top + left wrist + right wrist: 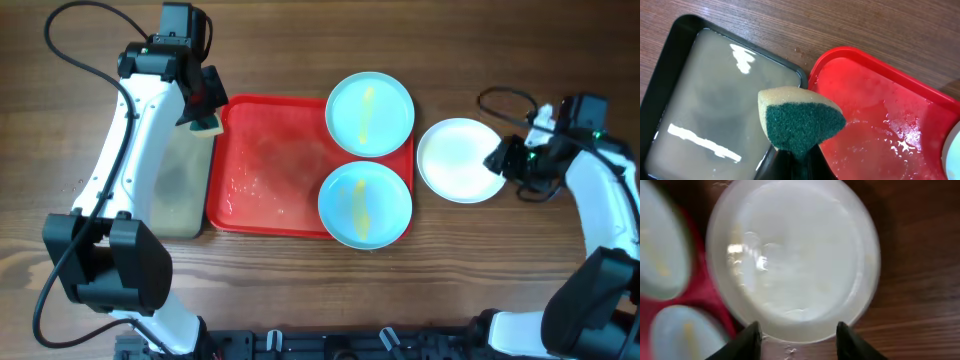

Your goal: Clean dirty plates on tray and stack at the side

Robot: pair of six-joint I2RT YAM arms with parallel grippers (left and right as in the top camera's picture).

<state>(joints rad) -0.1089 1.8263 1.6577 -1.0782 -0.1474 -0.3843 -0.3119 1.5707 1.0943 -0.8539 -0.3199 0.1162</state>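
Left arm rises from its base at the near left table edge, runs away along the left side, and bends at the wrist so the left gripper (204,108) points down and toward the centre. Its jaws are pinched tight on a sponge (802,122), yellow body with green scouring face, gripped at its narrow end; the broad end sticks out past the fingertips. Below the jaws lies the seam between two trays: to one side the black-rimmed tray (665,60) with cloudy beige water, to the other the wet corner of the red tray (880,115), droplets on its floor. The sponge hangs above both, touching neither as far as the wrist view shows. Right arm comes up from the near right edge, elbow outward, wrist turned inward. The right gripper (800,340) has its jaws spread wide, holding nothing; the white plate (795,255) sits just ahead of them, its near rim level with the fingertips, contact not discernible. That plate rests on the wood tabletop (300,50) just beside the red tray's right end. Farther beyond the right jaws, two pale blue plates, one far (370,113) and one near (365,204), sit on the tray's right end, yellow smears on both, edges overhanging the rim.
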